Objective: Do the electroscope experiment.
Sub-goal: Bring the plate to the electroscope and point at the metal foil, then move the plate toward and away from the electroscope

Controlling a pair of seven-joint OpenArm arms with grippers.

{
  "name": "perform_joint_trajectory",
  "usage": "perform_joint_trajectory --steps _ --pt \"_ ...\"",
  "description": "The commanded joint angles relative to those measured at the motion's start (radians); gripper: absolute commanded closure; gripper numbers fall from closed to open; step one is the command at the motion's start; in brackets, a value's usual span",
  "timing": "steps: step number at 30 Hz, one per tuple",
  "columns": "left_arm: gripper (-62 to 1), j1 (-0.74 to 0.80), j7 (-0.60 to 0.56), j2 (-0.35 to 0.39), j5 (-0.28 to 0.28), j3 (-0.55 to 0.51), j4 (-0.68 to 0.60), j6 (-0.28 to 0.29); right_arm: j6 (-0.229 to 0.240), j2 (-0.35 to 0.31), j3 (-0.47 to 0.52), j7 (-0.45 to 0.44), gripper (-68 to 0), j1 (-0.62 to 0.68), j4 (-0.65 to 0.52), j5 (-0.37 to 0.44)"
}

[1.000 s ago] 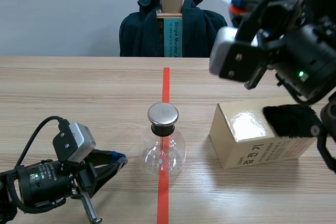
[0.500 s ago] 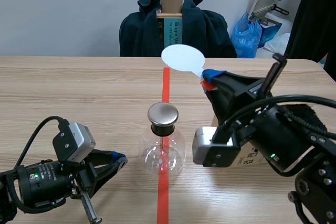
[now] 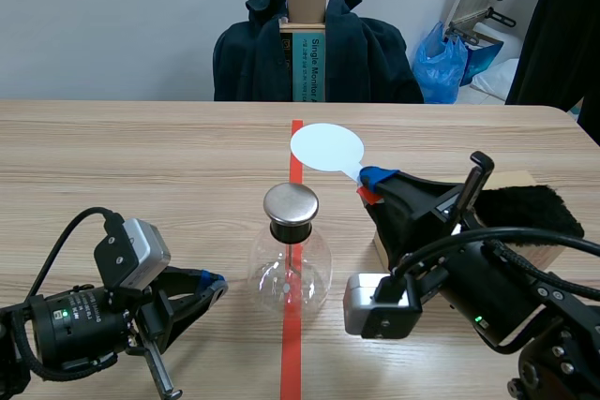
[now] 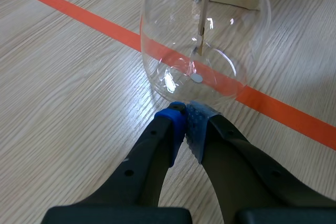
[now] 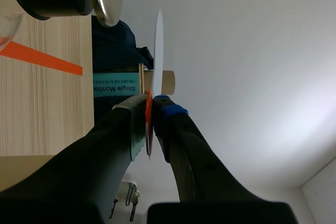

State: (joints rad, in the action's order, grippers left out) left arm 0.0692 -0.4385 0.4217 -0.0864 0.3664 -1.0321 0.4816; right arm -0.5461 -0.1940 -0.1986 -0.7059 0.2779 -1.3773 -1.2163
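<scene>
1. Nearest the robot, the left tool (image 4: 185, 118) lay low on the bench (image 3: 141, 166), its fingers pressed together on nothing. Its tips sat just short of the glass flask (image 4: 205, 35); whether they touched it could not be told.
2. The flask stood upright on the orange-red tape line (image 3: 292, 348) at mid-bench. A thin rod (image 4: 202, 19) hung inside it, and a round metal cap (image 3: 291, 204) sat on its neck.
3. The right tool (image 3: 375, 180), coming in from the right, was pinching the red handle (image 5: 148, 114) of a white disc (image 3: 326, 148).
4. The disc was held higher than the cap, just beyond it and a little toward the right arm's side, and apart from it. The handle's long axis ran from the tool up toward the tape line. From the right wrist the disc showed edge-on, with the cap ahead of the fingers and off to one face.
5. Bringing the disc to the cap looked like the next step. The right arm, already carrying the disc, was plainly the nearer, and a short drop toward the robot seemed enough.
6. Behind that arm a box (image 3: 516, 177) carried a black fur cloth (image 3: 530, 211).
7. Farthest back stood a chair draped in a dark jacket (image 3: 253, 63).
</scene>
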Motion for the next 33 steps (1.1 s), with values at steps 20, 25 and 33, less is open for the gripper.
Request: perform_joint_trajectory --steps 20,25,33 --pt "-3.0 -0.003 -0.01 0.006 0.011 -0.002 -0.024 -0.001 -0.015 -0.014 0.002 -0.188 -0.6 0.014 -0.016 -0.009" --pt "-3.0 -0.003 -0.01 0.006 0.011 -0.002 -0.024 -0.001 -0.015 -0.014 0.002 -0.224 -0.6 0.013 -0.016 -0.011" --pt "-3.0 -0.003 -0.01 0.006 0.011 -0.002 -0.024 -0.001 -0.015 -0.014 0.002 -0.236 -0.6 0.013 -0.016 -0.011"
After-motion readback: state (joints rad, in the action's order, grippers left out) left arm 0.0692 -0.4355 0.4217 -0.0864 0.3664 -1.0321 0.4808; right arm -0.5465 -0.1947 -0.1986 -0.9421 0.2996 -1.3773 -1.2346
